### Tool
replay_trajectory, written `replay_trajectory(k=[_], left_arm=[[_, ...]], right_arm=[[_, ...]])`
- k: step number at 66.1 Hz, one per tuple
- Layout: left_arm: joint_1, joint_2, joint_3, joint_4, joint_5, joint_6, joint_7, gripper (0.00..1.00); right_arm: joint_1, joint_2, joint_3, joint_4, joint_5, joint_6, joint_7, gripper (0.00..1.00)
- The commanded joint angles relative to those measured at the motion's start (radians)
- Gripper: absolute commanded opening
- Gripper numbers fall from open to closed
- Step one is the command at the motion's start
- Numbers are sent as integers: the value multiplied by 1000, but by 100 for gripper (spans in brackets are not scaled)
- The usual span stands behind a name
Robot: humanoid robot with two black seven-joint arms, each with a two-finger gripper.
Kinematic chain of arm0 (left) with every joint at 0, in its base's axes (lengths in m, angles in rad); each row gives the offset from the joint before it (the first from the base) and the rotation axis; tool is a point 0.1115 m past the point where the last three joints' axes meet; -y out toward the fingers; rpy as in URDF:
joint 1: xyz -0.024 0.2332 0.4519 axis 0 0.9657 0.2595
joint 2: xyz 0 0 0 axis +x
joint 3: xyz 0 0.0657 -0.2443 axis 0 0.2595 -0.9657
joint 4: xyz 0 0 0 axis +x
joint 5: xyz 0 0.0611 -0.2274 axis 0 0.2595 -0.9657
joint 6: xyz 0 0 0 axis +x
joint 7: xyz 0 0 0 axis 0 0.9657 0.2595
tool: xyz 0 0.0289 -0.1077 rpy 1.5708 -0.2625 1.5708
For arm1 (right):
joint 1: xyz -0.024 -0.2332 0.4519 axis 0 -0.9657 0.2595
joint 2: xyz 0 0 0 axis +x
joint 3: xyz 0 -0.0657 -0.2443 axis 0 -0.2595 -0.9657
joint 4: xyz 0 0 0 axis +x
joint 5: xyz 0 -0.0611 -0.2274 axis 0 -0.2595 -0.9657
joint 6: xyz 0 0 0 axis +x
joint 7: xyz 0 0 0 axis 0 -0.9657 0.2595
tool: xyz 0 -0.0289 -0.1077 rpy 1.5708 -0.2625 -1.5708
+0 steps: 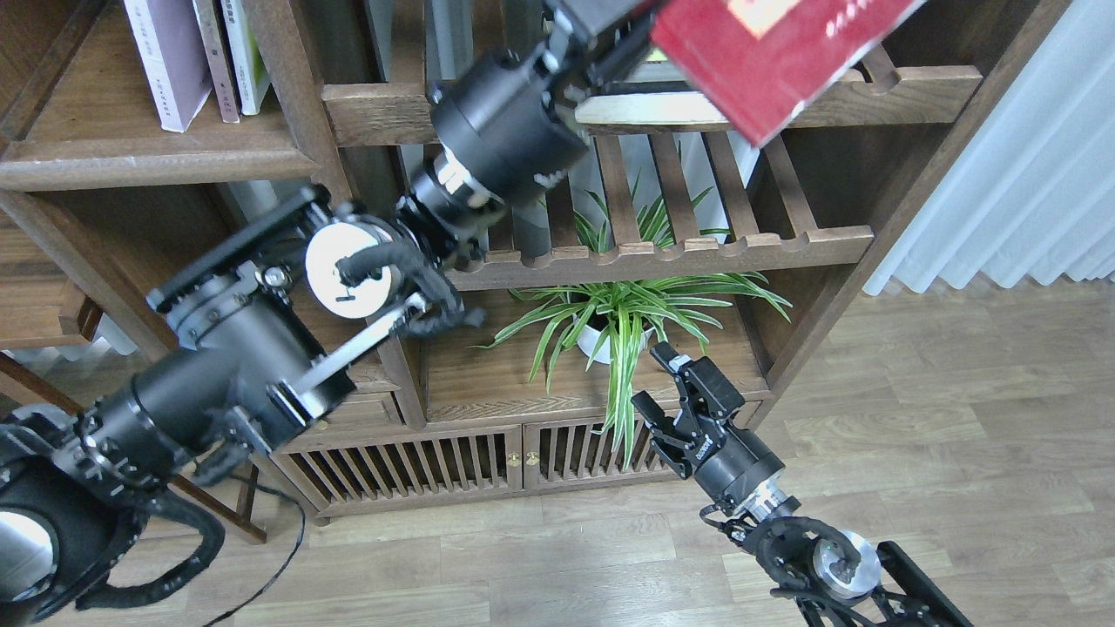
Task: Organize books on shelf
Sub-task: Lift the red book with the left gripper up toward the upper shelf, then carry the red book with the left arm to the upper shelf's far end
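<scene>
You see the red paperback (771, 61) up at the top edge, tilted, mostly cut off by the frame, its pale page edge facing down-right. The lavender-white paperback (161, 57) stands upright, leaning slightly, on the dark-brown wooden shelf (148, 157) at top left; that plank has a rounded front edge. You can't make out the black book.

Bright, even daylight, soft shadows inside the shelving, slight motion blur on the raised red book (766, 61).
</scene>
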Motion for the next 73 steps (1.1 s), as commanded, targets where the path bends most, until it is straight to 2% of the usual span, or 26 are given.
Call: replay_trajectory(k=[1, 9, 30, 51, 73], left_arm=[[-56, 0, -86, 0, 0, 0, 1, 9], [-71, 0, -143, 0, 0, 0, 12, 10], [-101, 0, -183, 0, 2, 0, 14, 9], [-127, 209, -259, 0, 2, 0, 15, 9], [-160, 362, -335, 0, 2, 0, 15, 9]], right_arm=[[1, -2, 0, -1, 0, 0, 0, 99], [1, -2, 0, -1, 0, 0, 0, 99], [1, 2, -8, -1, -2, 0, 0, 99], [19, 4, -15, -9, -10, 0, 0, 99], [35, 7, -17, -10, -17, -9, 0, 99]])
